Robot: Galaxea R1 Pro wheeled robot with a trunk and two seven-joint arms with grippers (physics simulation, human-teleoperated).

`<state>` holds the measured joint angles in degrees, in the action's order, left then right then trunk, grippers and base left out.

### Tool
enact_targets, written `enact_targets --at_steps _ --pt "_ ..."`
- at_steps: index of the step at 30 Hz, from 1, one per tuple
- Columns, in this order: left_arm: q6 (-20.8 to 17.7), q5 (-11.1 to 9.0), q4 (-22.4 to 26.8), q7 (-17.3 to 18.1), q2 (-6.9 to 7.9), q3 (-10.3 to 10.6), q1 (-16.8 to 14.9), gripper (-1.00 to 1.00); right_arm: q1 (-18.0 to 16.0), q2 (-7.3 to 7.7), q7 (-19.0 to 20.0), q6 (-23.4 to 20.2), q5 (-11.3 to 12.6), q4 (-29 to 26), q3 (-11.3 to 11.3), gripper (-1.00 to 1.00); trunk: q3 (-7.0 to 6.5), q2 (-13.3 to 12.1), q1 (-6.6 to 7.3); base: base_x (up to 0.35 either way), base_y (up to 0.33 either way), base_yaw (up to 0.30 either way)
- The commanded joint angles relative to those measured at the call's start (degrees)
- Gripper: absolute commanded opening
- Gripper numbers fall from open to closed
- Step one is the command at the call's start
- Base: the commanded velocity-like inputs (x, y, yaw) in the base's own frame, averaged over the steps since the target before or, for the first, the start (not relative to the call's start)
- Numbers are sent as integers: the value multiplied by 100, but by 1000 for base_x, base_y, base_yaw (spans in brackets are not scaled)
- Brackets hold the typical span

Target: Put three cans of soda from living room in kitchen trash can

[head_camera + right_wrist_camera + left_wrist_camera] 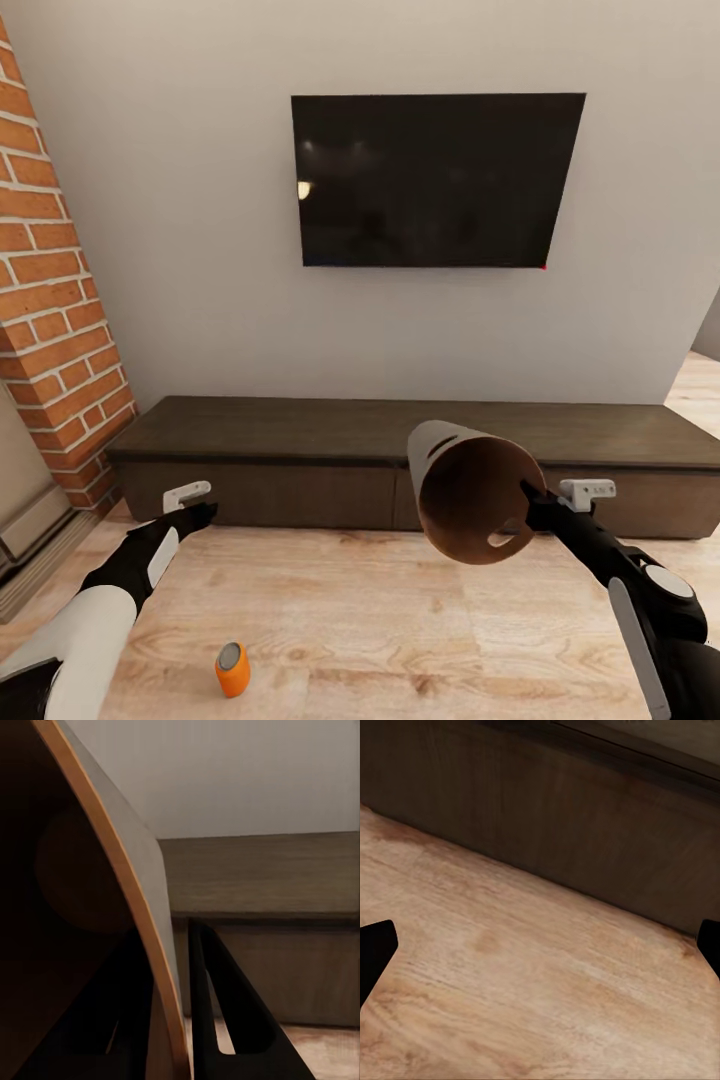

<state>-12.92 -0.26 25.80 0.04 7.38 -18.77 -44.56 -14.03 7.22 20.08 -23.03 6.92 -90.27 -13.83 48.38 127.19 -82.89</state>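
Right end effector [527, 497] pinches the tash can [470, 495] rim – can tipped sideways; left end effector [205, 512] spread, empty.

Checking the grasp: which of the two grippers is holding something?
The right gripper, clamped on the rim of the tilted trash can. The left gripper is open and empty above the floor.

Both arms have white forearm shells and black wrist joints. Each black tool, left [203, 512] and right [532, 497], carries a pale grey bracket.
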Motion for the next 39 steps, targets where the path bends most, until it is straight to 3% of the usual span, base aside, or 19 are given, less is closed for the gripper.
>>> enact_targets --at_steps 1,8,18,23,30,39 --pt "0 0 -3 1 0 1 0 100 -3 -1 22 -9 82 -10 -6 -100 -1 0 0 256 110 0" --pt "4 -7 -144 4 0 282 0 100 -3 -1 16 -7 82 -9 -33 -100 -1 0 0 282 120 0" --pt "-7 -10 -171 5 0 359 0 100 -3 -1 -51 159 82 -3 -37 -100 -1 0 0 94 34 0" --pt "-49 -6 -176 12 0 551 0 100 -2 -1 -56 167 84 -6 -34 -100 89 201 -109 4 1 0" --pt "-137 5 -199 14 0 627 0 100 -3 -1 -30 175 90 -24 9 -100 214 482 -263 0 0 0" --pt "-415 8 -738 3 0 784 0 100 -3 -2 2 321 91 -34 11 -100 376 843 -461 0 0 0"
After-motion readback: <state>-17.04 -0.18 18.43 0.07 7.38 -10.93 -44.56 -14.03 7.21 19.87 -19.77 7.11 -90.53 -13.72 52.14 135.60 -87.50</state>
